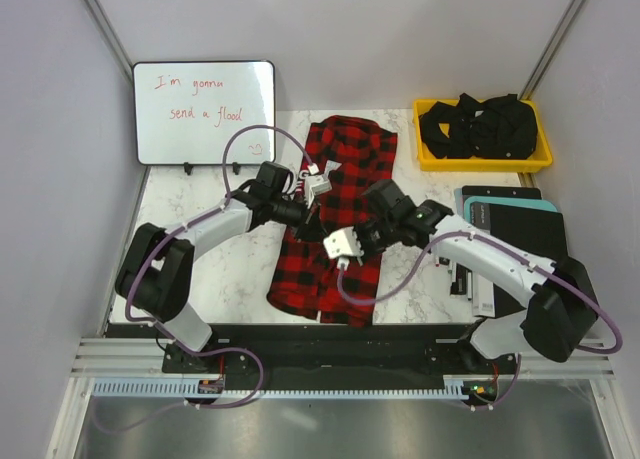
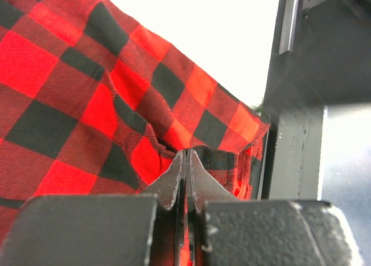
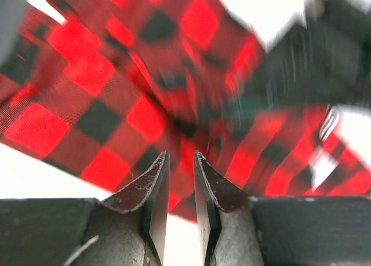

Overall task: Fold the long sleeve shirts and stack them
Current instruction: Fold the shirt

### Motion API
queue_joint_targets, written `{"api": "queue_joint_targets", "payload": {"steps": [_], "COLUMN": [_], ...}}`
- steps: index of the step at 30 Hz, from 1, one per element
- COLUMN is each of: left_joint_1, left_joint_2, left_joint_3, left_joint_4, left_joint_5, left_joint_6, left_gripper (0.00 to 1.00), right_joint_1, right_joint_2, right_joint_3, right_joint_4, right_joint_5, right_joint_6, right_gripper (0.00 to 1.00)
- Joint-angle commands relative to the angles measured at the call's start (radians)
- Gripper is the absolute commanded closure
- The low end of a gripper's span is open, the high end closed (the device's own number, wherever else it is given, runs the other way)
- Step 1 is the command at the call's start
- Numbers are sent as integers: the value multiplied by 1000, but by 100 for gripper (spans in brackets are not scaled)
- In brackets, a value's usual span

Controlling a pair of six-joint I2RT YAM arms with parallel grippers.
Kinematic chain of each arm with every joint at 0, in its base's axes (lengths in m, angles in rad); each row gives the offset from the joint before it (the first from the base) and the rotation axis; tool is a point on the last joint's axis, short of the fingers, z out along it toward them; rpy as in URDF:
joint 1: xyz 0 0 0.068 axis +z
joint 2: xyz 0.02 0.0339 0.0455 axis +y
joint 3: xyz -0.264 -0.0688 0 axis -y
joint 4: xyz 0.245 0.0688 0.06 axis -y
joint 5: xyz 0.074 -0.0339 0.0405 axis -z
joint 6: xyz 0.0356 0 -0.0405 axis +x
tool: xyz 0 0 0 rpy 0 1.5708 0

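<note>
Left end effector point(image 2: 186, 157) has its jaws pressed together on a fold of the red-and-black flannel shirt point(image 1: 352, 147), with cloth nipped between the tips in the left wrist view. Its arm reaches in from the left, wrist pointed across at the shirt's middle. The shirt lies lengthwise at the centre of the marble worktop point(image 1: 240, 279), bunched along its left side. To fold well, I judge the left pinch should hold the edge and carry it flat across, while the other side lets go cleanly so nothing drags. Right end effector point(image 3: 181, 161) has its jaws parted a little, with no cloth visibly clamped in the narrow gap, though that view is blurred. Its arm bends in from the right, hovering over the shirt's lower half.
</note>
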Motion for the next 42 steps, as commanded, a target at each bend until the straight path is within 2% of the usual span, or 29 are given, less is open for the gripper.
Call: {"api": "queue_joint_targets", "payload": {"steps": [1,3,7,8,10,14,16,20,24,30,35,39,42], "left_joint_1": [-51,-69,-114,-117,-119,-99,-79,-39,30,33,36,50,64], "left_joint_2": [-57,-57,-44,-46,-58,-158,-181,-154,-22,93,248,354,385], "left_joint_3": [28,9,-24,-30,-35,-55,-53,-41,15,86,154,223,262], "left_joint_4": [-6,-9,-15,-35,-60,-127,-158,-201,-248,-244,-218,-213,-207], "left_joint_5": [-8,-24,-50,-62,-64,-93,-122,-249,-252,-240,-263,-275,-274], "left_joint_6": [-29,-28,-33,-34,-14,50,69,55,-14,-114,-183,-215,-204], "left_gripper": [98,98,97,87,75,56,50,51,53,55,60,63,64], "right_joint_1": [-215,-300,-387,-406,-411,-411,-411,-410,-411,-411,-430,-447,-460], "right_joint_2": [50,67,141,158,210,325,414,538,676,826,978,1049,1057], "right_joint_3": [36,57,128,138,178,272,333,404,494,638,799,927,962], "right_joint_4": [-41,-38,-30,-27,-21,-22,-22,-2,16,13,-25,-35,-41], "right_joint_5": [-59,-92,-112,-110,-95,-124,-132,-75,-9,95,155,198,197], "right_joint_6": [222,322,500,531,635,830,914,943,960,931,927,922,911], "right_gripper": [69,68,68,66,66,66,67,69,71,75,77,78,78]}}
